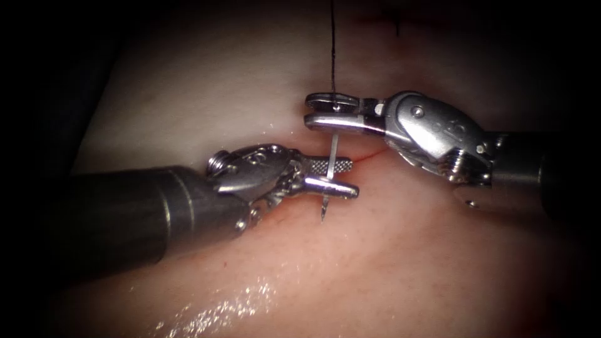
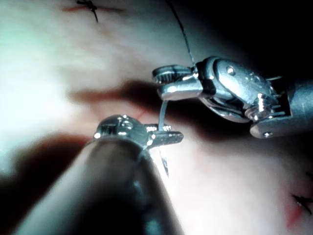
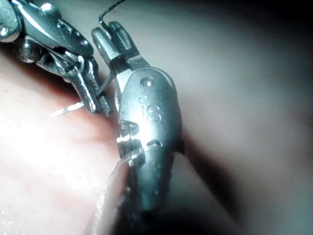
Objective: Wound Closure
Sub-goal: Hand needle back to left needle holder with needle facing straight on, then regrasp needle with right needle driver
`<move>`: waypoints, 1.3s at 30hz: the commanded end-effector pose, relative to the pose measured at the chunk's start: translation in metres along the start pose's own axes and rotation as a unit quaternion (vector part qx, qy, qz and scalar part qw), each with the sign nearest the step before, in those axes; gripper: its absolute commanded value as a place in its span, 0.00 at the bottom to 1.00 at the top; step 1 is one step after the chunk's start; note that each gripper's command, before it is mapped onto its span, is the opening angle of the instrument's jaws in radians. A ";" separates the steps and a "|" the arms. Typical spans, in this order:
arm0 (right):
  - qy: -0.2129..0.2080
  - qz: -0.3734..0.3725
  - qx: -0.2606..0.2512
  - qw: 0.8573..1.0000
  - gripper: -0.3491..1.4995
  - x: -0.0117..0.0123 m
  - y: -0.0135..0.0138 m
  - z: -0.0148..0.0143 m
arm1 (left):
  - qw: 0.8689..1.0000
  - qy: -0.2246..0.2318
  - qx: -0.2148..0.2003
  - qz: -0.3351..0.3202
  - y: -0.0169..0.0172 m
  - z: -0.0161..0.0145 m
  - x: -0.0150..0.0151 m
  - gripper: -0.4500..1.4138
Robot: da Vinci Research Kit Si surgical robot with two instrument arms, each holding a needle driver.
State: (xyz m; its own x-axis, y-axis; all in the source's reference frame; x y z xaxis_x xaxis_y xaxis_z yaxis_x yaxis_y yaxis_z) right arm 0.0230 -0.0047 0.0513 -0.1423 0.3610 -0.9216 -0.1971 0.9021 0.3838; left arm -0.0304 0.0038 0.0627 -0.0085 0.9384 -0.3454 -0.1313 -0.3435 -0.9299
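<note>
My right tool (image 1: 332, 111) reaches in from the right, its jaws shut on the tail end of the curved needle (image 1: 332, 153), where the black thread (image 1: 333, 50) leaves it and runs straight up. The needle hangs down from there, and its tip (image 1: 323, 216) is free just above the tissue (image 1: 400, 250), not in it. My left tool (image 1: 335, 178) comes from the lower left with its jaws open around the needle's shaft near the tip; the ridged inner face of one jaw lies behind the needle. The left wrist view shows the needle (image 2: 162, 115) spanning both tools. The needle tip (image 3: 61, 111) also pokes out past the left jaws.
The cut (image 1: 369, 153) shows as a thin red line under the tools. A dark stitch (image 1: 395, 25) sits at the far end, and another lies at the right side. Wet glare marks the near tissue (image 1: 231, 307).
</note>
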 end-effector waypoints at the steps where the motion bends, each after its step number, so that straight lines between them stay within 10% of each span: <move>1: 0.001 0.000 0.001 1.000 0.00 -0.0004 0.0001 0.0008 | 1.000 0.000 -0.004 -0.019 -0.0003 0.0005 0.0003 0.00; 11: -0.004 -0.002 -0.012 1.000 0.00 -0.0002 0.0000 0.0009 | 0.993 0.010 0.004 -0.117 0.0003 -0.0001 0.0007 0.00; 26: -0.040 0.035 -0.015 0.998 0.67 0.0001 -0.0003 0.0009 | 0.992 0.018 0.007 -0.125 0.0005 -0.0012 0.0014 0.00; 39: -0.035 0.077 -0.020 0.996 0.64 0.0003 -0.0004 0.0009 | 0.993 0.021 0.004 -0.112 0.0005 -0.0012 0.0013 0.00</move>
State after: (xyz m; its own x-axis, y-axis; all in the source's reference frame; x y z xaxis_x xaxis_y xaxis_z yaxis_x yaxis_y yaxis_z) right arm 0.0229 -0.0048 0.0505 -0.1082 0.5187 -0.8481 -0.2190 0.8197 0.5293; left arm -0.0287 0.0044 0.0611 0.0643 0.9885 -0.1370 -0.1331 -0.1276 -0.9829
